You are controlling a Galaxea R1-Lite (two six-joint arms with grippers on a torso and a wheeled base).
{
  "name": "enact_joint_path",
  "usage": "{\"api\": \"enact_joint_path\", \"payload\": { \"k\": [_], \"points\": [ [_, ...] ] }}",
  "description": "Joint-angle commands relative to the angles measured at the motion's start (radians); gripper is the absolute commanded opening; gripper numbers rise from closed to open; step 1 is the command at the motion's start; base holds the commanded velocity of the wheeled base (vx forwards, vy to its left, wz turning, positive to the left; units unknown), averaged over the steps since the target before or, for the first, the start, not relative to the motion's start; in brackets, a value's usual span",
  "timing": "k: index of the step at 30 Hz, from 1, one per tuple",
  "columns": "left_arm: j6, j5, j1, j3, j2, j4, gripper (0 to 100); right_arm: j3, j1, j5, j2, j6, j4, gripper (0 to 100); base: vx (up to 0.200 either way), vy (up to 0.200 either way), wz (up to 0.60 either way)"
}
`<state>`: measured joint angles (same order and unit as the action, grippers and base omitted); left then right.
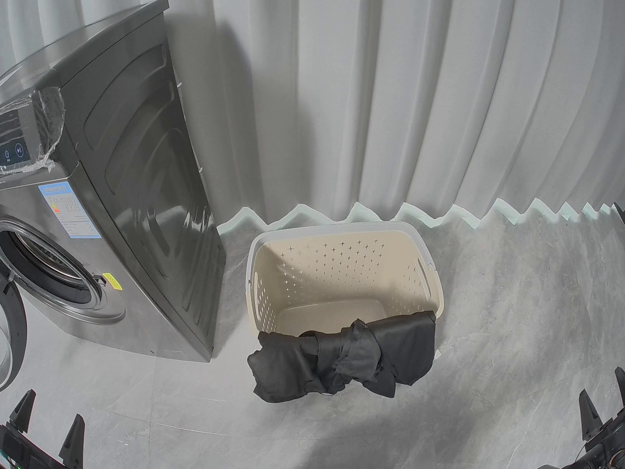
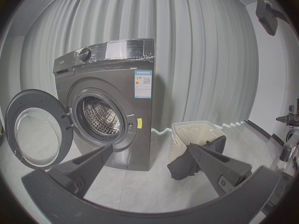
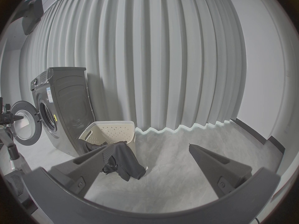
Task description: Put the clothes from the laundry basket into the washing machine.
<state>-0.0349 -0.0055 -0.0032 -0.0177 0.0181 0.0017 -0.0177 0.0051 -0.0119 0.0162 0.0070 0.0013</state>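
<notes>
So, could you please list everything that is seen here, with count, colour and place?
washing machine: one, dark grey, robot's left
door: one, dark grey, swung open
laundry basket: one, cream, right of the machine
clothes: one bundle, black, over basket's near rim
curtain: one, white, behind both
floor: one, grey, underneath
left gripper: one, black, low left, jaws open
right gripper: one, black, low right, jaws open

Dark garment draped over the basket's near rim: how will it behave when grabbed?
Likely floppy: the dark garment drapes in folds over the laundry basket rim, so it should sag and trail from one pinch. Probably light: cloth looks thin. Tugging sideways might drag or tip the basket.
</notes>
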Motion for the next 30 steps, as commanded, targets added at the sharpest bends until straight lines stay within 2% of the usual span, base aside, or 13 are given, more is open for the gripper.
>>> {"api": "enact_joint_path", "payload": {
  "k": [1,3,4,7,8,12,15,17,22,26,28,29,30],
  "points": [
    [0.0,-0.001,0.0,0.015,-0.018,0.0,100,0.018,-0.002,0.006,-0.016,-0.007,-0.004,100,0.0,0.0,0.0],
    [0.0,-0.001,0.0,0.015,-0.018,0.0,100,0.001,-0.001,0.02,-0.016,-0.013,-0.027,100,0.0,0.0,0.0],
    [0.0,-0.001,0.0,0.015,-0.018,0.0,100,-0.084,0.003,0.04,-0.016,-0.01,-0.033,100,0.0,0.0,0.0],
    [0.001,-0.001,0.0,0.015,-0.018,0.0,100,-0.206,0.009,0.056,0.056,-0.01,0.026,100,0.0,0.0,0.0],
    [0.001,-0.001,0.0,0.015,-0.018,0.0,100,-0.214,0.009,0.056,0.067,-0.01,0.037,100,0.0,0.0,0.0],
    [0.0,-0.001,0.0,0.015,-0.018,0.0,100,-0.212,0.042,0.128,0.215,-0.012,0.129,100,0.0,0.0,0.0],
    [0.001,-0.001,0.0,0.015,-0.018,0.0,100,-0.2,0.044,0.179,0.324,-0.013,0.114,100,0.0,0.0,0.0],
    [0.001,-0.001,0.0,0.015,-0.018,0.0,100,-0.208,0.049,0.233,0.444,-0.01,0.095,100,0.0,0.0,0.0],
    [0.001,-0.001,0.0,0.015,-0.018,0.0,100,-0.197,0.055,0.242,0.668,-0.013,-0.05,100,0.0,0.0,0.0],
    [0.001,-0.001,0.0,0.015,-0.018,0.0,100,-0.2,0.107,0.248,0.847,0.007,-0.195,100,0.0,0.0,0.0],
    [0.001,-0.001,0.0,0.015,-0.018,0.0,100,-0.203,0.184,0.254,0.913,0.064,-0.247,100,0.0,0.0,0.0],
    [0.001,-0.001,0.0,0.015,-0.018,0.0,100,-0.203,0.184,0.254,0.913,0.064,-0.247,100,0.0,0.0,0.0],
    [0.001,0.001,0.0,0.015,-0.018,0.0,100,-0.211,0.237,0.247,0.978,0.114,-0.28,100,0.0,0.0,0.0]
  ]
}}
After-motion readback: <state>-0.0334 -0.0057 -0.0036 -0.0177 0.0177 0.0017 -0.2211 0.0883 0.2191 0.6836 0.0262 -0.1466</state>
